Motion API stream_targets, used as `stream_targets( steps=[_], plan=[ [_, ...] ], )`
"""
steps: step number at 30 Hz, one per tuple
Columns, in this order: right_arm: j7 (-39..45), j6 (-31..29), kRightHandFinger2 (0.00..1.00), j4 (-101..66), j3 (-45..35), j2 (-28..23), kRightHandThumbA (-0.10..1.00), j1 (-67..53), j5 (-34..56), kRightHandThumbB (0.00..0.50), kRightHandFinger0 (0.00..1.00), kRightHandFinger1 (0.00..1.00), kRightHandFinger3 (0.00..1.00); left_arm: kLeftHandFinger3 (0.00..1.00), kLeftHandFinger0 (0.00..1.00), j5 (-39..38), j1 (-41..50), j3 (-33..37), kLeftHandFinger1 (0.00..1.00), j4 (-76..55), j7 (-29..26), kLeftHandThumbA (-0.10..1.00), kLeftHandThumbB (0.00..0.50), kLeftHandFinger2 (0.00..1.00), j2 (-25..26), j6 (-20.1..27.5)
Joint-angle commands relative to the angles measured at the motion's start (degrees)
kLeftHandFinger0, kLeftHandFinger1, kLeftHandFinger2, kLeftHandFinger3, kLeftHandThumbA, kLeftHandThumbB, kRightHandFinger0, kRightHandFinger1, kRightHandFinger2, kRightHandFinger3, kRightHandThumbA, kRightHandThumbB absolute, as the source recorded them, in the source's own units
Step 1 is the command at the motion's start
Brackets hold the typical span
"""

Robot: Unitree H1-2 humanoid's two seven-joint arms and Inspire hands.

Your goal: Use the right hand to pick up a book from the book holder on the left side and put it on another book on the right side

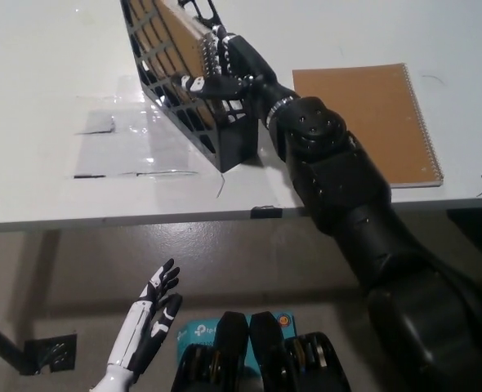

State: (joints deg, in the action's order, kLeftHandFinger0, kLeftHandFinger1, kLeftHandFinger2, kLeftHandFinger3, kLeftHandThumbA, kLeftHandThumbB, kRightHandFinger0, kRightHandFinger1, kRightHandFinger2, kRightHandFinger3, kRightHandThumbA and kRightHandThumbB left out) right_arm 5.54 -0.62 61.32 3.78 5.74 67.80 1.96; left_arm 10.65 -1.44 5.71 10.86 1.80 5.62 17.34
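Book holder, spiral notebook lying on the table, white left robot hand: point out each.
book holder (225, 147), head view, black front wall.
spiral notebook (363, 114), head view, brown cover's middle.
left robot hand (147, 322), head view, palm.
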Motion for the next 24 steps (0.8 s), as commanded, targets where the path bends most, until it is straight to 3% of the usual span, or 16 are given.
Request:
stream_targets(
  steps=[1,2,3,5,10,15,20,24],
  plan=[
    [-5.3,-3.2,0.37,1.9,4.1,1.3,-0.10,5.3,-6.4,0.177,0.00,0.07,0.35,1.00,0.90,-0.4,-0.4,0.0,0.95,-1.2,-0.1,0.93,0.122,1.00,0.4,2.5],
    [-5.1,-3.3,0.61,2.2,4.7,1.3,-0.10,5.3,-6.6,0.165,0.00,0.19,0.53,1.00,0.91,-0.8,-0.3,-0.1,0.95,-1.5,0.3,0.93,0.129,1.00,0.5,1.9],
    [-5.5,-3.6,0.73,2.3,5.4,1.2,-0.10,5.3,-7.2,0.150,0.00,0.32,0.67,1.00,0.92,-1.4,-0.3,0.0,0.96,-1.6,0.7,0.93,0.137,1.00,0.5,1.6],
    [-6.1,-3.9,0.75,2.4,6.0,1.2,-0.10,5.2,-7.6,0.135,0.00,0.40,0.72,1.00,0.90,-1.0,-0.6,0.0,0.96,-1.0,0.4,0.93,0.139,1.00,0.5,2.3],
    [-6.1,-4.9,0.82,4.2,5.6,1.3,-0.10,5.4,-7.3,0.116,0.00,0.47,0.79,1.00,0.88,-0.8,-0.9,0.0,0.95,-1.3,0.3,0.93,0.129,0.99,0.6,1.6],
    [-6.6,-6.1,0.79,5.6,4.2,1.4,-0.10,5.2,-6.2,0.114,0.00,0.47,0.80,1.00,0.87,-0.6,-0.8,0.2,0.93,-1.8,0.4,0.93,0.113,0.99,0.7,1.4],
    [-6.3,-5.9,0.84,5.2,2.0,1.3,-0.10,5.9,-4.3,0.117,0.01,0.49,0.86,1.00,0.86,-1.2,-0.8,0.2,0.91,-1.9,0.7,0.94,0.118,0.98,0.6,0.4],
    [-1.8,-5.1,0.82,3.5,-6.4,1.9,-0.10,7.3,4.1,0.171,0.00,0.45,0.87,1.00,0.87,-1.6,-0.8,0.1,0.92,-1.9,0.8,0.95,0.144,0.97,0.4,0.1]
  ],
)
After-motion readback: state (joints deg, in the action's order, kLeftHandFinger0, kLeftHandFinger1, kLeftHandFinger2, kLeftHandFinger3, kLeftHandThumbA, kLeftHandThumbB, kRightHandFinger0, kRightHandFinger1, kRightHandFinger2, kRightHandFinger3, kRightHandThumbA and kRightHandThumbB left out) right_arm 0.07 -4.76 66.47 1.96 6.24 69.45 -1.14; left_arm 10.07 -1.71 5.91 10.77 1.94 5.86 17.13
